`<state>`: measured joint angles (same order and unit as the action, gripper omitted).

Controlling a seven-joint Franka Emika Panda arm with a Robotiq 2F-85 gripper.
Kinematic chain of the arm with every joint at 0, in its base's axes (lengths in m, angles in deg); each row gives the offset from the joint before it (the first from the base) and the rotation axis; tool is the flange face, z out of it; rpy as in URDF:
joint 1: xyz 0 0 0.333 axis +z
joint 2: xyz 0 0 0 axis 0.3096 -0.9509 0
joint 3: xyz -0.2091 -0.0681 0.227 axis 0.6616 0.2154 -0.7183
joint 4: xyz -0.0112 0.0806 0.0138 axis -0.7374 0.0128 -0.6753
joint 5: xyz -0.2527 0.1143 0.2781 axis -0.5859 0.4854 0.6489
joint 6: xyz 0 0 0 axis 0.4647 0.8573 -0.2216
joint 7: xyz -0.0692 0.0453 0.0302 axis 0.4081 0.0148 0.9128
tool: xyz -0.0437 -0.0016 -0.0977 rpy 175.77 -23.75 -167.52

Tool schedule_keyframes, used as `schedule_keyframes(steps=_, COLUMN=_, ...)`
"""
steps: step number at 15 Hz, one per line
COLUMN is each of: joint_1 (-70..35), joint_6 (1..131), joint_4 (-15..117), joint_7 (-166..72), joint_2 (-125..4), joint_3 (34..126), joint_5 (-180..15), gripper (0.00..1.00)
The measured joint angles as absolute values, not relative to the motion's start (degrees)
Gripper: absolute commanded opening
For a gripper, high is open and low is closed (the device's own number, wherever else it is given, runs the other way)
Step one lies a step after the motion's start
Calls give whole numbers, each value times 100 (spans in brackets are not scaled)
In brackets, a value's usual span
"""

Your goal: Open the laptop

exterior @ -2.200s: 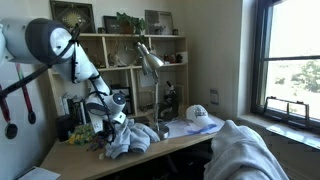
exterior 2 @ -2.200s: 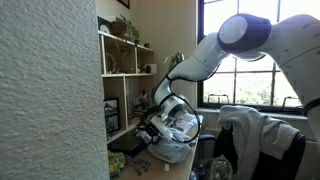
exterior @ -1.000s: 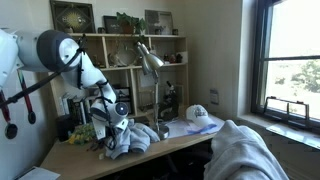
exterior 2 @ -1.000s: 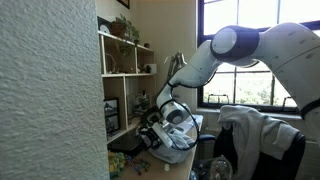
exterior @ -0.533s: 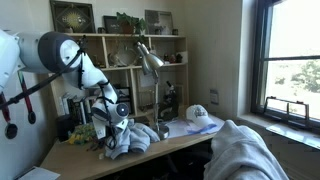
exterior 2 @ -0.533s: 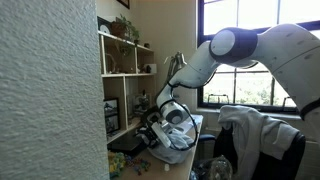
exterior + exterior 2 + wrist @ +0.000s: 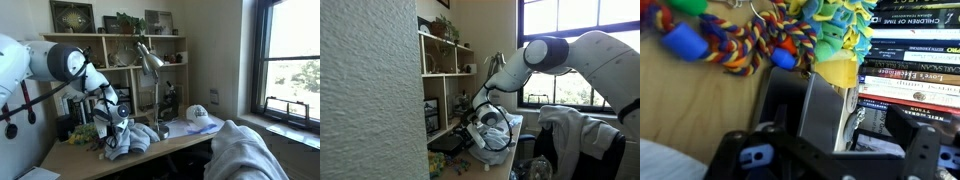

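Gripper (image 7: 830,150): lowered since a second ago, jaws spread wide over laptop (image 7: 790,100) at surface (image 7: 690,105) back edge; lid apparently not yet lifted

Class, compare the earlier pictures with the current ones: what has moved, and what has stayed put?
The robot arm has bent lower, its big elbow joint sinking toward the desk. Nothing visibly grasped or released. The lamp, white cap and cloth pile stayed put.
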<state>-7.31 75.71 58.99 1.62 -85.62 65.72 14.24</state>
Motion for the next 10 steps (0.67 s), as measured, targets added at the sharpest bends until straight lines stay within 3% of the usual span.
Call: schedule_keyframes(steps=10, joint_1=-659, joint_6=7571, joint_4=5269, joint_7=162, joint_2=-8996, joint_3=6572, joint_5=1424, gripper=100)
